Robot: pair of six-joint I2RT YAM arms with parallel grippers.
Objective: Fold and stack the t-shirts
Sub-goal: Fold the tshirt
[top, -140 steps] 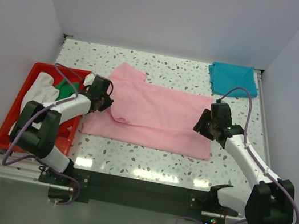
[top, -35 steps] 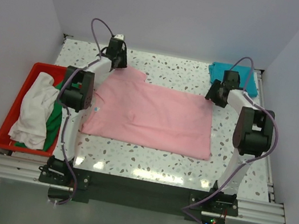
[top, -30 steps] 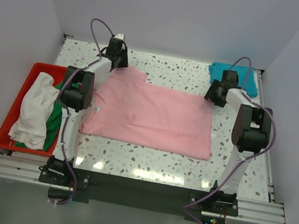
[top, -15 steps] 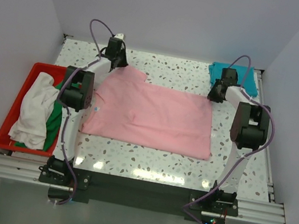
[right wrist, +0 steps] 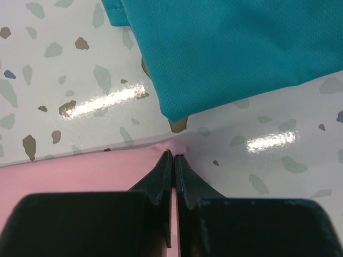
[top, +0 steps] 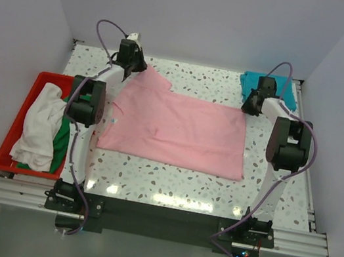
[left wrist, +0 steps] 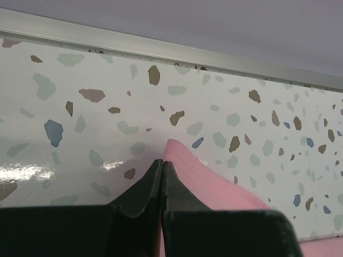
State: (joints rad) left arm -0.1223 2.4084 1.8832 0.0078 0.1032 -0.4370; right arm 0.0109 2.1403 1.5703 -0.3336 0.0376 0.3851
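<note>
The light pink t-shirt [top: 178, 130] lies spread flat in the middle of the table. My left gripper [top: 135, 67] is shut on its far left sleeve corner [left wrist: 177, 152], near the back wall. My right gripper [top: 250, 106] is shut on its far right corner [right wrist: 179, 148]. The teal t-shirt [top: 269, 87] lies folded at the far right, just beyond the right gripper, and fills the top of the right wrist view [right wrist: 225, 48]. The white t-shirt [top: 38, 122] and the green t-shirt [top: 62, 139] lie crumpled in the red tray [top: 10, 140] at the left.
The back wall rail [left wrist: 161, 51] runs close behind the left gripper. The table's right edge [top: 302, 145] lies beside the right arm. Bare speckled tabletop [top: 169, 184] shows in front of the pink shirt.
Both grippers have moved from the shirt's sides to its far corners and closed on them. In the last half second the left one has pulled the sleeve corner slightly back and left.
</note>
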